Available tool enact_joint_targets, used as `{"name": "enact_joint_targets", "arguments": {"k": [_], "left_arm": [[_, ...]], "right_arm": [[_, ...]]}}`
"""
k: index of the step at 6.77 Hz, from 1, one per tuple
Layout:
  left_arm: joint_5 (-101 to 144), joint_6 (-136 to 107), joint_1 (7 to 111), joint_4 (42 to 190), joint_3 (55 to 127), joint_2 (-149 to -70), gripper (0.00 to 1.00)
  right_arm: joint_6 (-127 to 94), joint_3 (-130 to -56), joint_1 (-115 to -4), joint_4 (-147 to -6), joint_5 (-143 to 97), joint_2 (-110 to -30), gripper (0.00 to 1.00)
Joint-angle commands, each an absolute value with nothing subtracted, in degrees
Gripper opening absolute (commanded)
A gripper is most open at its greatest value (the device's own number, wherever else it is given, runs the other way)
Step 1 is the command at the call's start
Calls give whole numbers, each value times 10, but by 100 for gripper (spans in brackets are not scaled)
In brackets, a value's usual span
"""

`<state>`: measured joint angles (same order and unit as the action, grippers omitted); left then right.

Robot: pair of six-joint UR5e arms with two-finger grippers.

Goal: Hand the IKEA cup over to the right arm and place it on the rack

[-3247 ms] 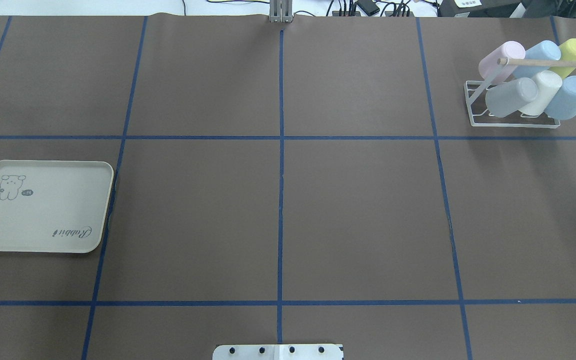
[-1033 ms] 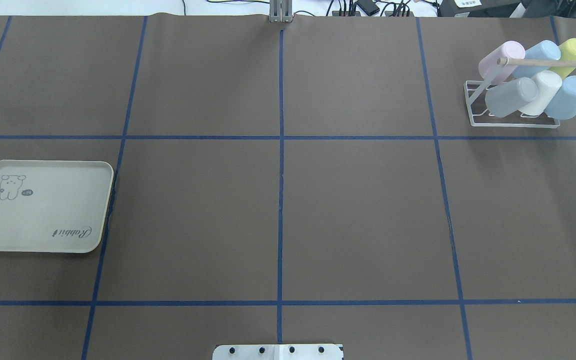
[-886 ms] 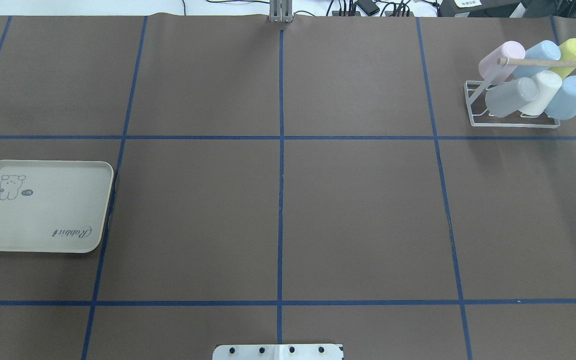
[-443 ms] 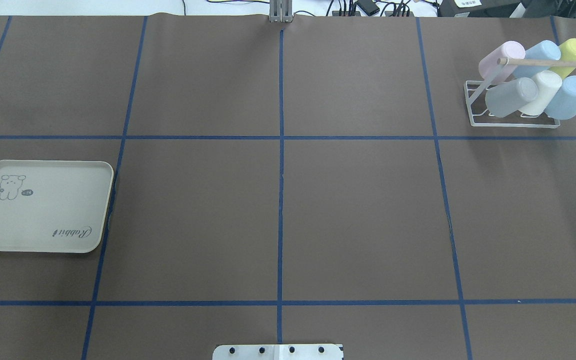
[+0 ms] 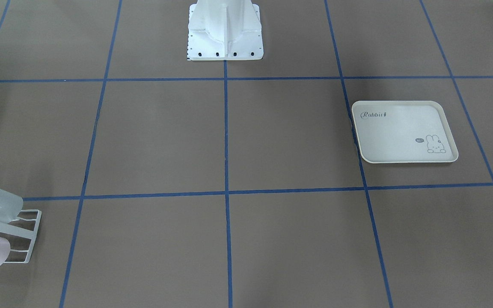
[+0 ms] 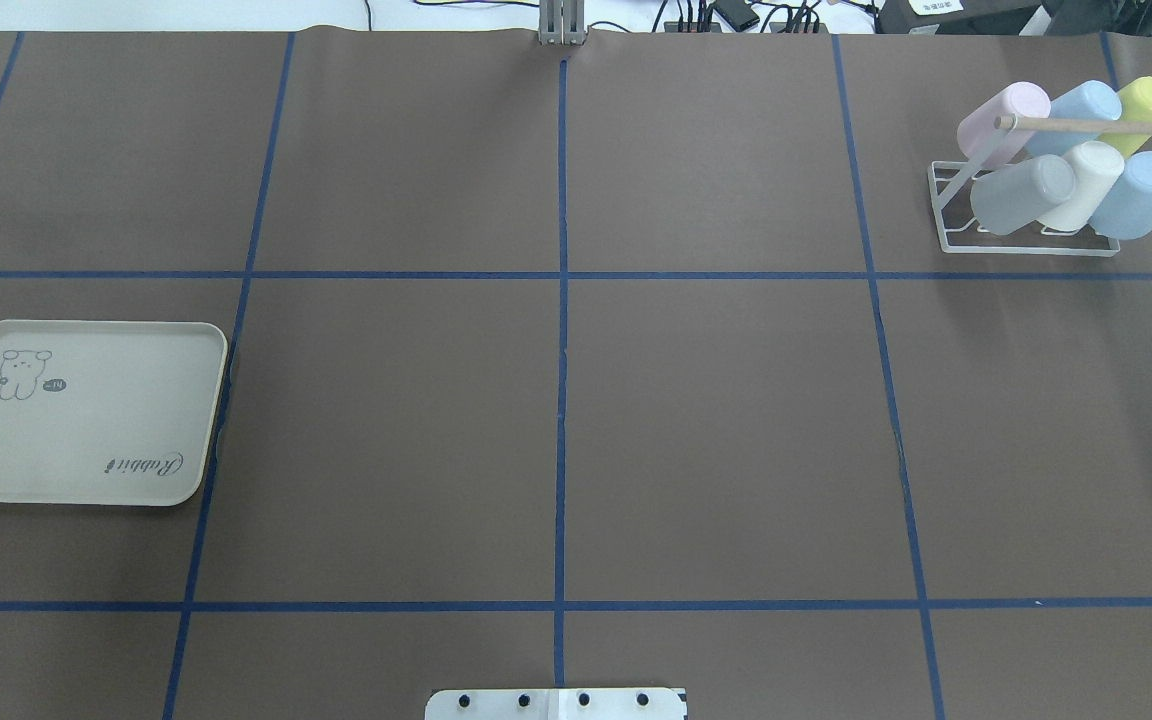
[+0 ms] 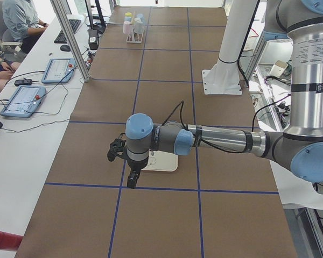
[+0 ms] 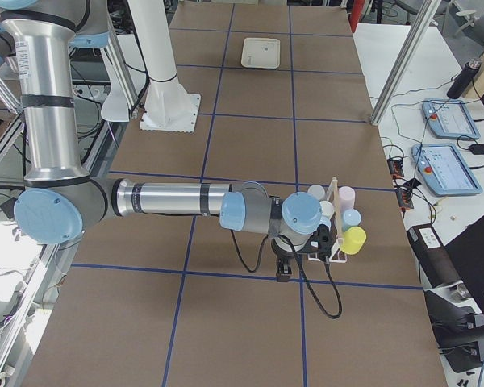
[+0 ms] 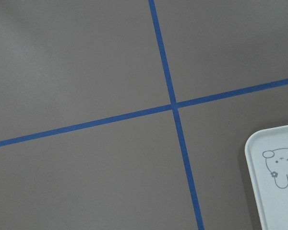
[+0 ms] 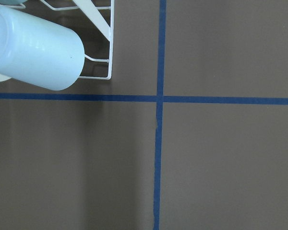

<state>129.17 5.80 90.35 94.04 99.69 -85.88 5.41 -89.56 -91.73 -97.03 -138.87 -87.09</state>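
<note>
IKEA cups (image 6: 1021,193), six pastel ones, are resting tilted on the rack (image 6: 1106,127) at 2 o'clock on the table (image 6: 716,420), seen from overhead. The right claw (image 8: 282,274) is hanging beside that rack, and the left claw (image 7: 131,180) is hanging near the rabbit tray (image 6: 86,440) at 9 o'clock. I cannot tell whether either claw is parted, but neither is gripping anything.

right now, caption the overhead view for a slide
Six cups sit on the rack, far right; the tray lies at the left edge.
</note>
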Motion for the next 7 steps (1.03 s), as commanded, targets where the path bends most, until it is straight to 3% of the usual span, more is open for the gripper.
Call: {"name": "enact_joint_targets", "arguments": {"k": [1, 7], "left_arm": [[1292, 58, 904, 940, 997, -860, 100], [1303, -27, 903, 941, 995, -864, 100]], "right_arm": [[53, -895, -918, -970, -1389, -871, 100], [52, -897, -921, -970, -1389, -869, 100]]}}
